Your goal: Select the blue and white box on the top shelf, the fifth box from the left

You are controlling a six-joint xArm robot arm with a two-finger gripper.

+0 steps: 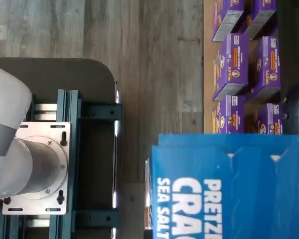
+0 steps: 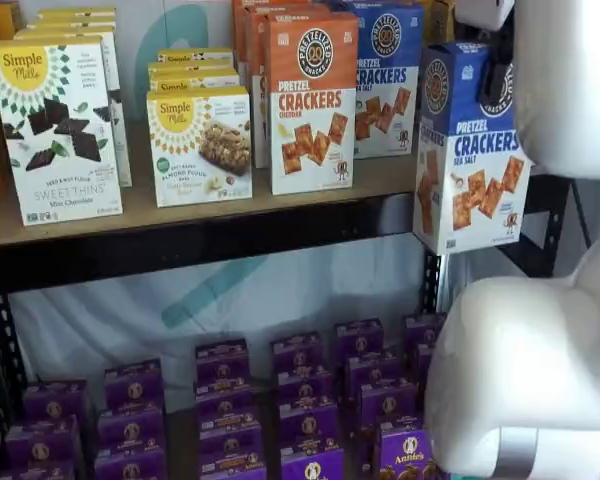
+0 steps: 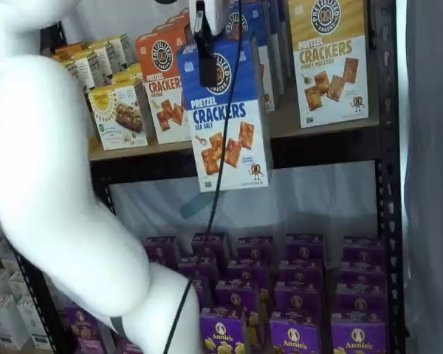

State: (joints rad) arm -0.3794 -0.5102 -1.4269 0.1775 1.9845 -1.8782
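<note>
Blue and white box (image 3: 227, 118) clamped in gripper (image 3: 205, 44), seemingly clear of top shelf (image 3: 321, 122), arm overhead

Blue-topped, white-bottomed blue and white box (image 3: 227, 118) with orange square crackers; purple boxes (image 2: 310, 400); black-beamed tan top shelf (image 2: 180, 240).

grey wood-plank floor (image 1: 139, 74), pale sheet with teal mark (image 2: 280, 290) behind black rack uprights (image 3: 387, 184)

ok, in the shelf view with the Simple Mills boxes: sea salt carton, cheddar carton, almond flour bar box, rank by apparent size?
1. the blue and white box, though it hangs nearer the camera
2. cheddar carton
3. almond flour bar box
</note>
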